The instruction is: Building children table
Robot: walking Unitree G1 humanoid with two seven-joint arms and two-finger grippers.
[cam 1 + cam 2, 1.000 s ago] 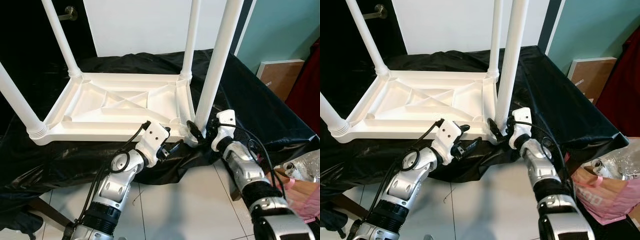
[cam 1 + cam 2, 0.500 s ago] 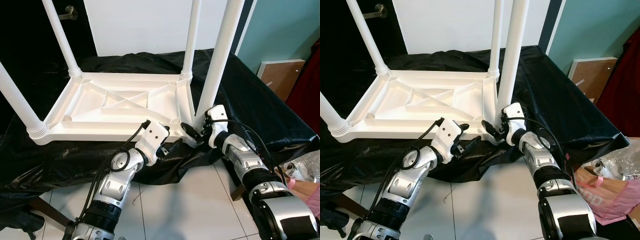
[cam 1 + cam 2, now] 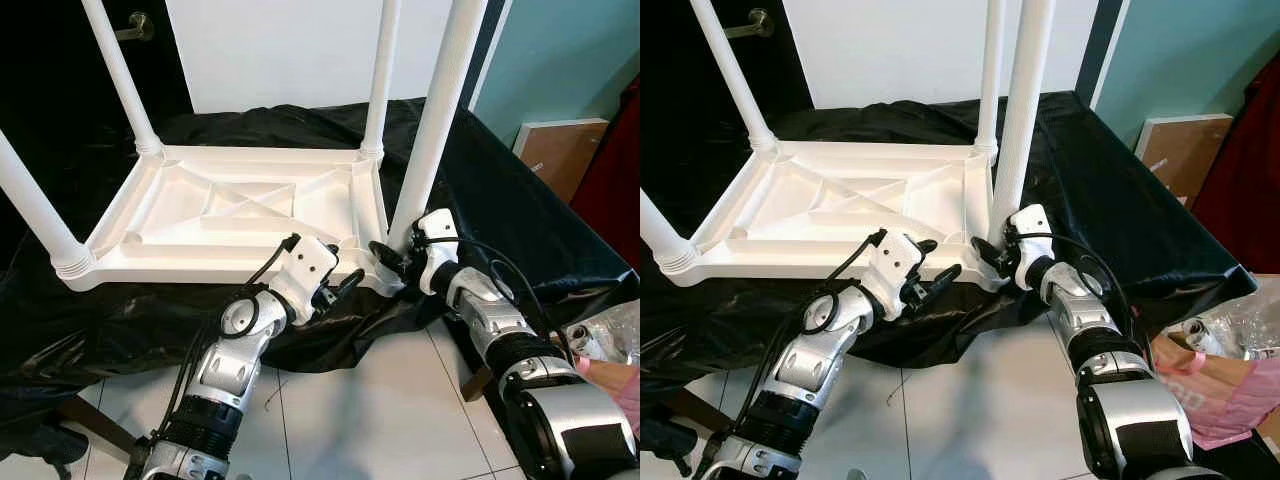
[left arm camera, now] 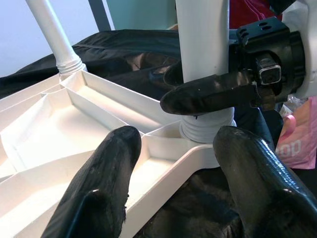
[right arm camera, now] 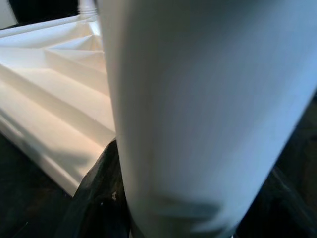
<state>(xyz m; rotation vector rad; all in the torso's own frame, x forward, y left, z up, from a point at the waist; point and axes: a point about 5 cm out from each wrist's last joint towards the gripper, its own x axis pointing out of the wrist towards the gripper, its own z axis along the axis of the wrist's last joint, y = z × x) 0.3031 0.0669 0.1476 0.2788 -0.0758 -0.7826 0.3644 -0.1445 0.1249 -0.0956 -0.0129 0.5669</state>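
A white plastic children's table [image 3: 240, 215] lies upside down in the middle of the frame on a tabletop covered by a black sheet [image 3: 500, 200], its ribbed underside facing up. Four white legs stand up from its corners: one at the far left [image 3: 118, 75], one at the far right [image 3: 380, 75], one at the near left [image 3: 35, 215], and a near right leg [image 3: 435, 120] that rises out of the top of the frame.

The right end effector [image 3: 392, 262] sits low at the base of the near right leg, its black fingers closed around the leg just above the threaded collar where the leg meets the table corner. In the right wrist view the white leg [image 5: 198, 109] crosses close in front of the camera with dark fingers [image 5: 99, 193] at either side.

The left end effector [image 4: 173, 148] is held wide, gripping nothing, just in front of the same near corner of the table; in the left eye view it shows just left of the right one [image 3: 340, 285]. Its two black fingers [image 4: 104, 183] frame the table edge and the leg collar without touching them.

A white tile floor [image 3: 370, 410] shows at the bottom of the frame, a brown board [image 3: 562, 150] leans at the right against a teal wall [image 3: 570, 60], and a pink bag [image 3: 1200, 390] lies at the lower right.
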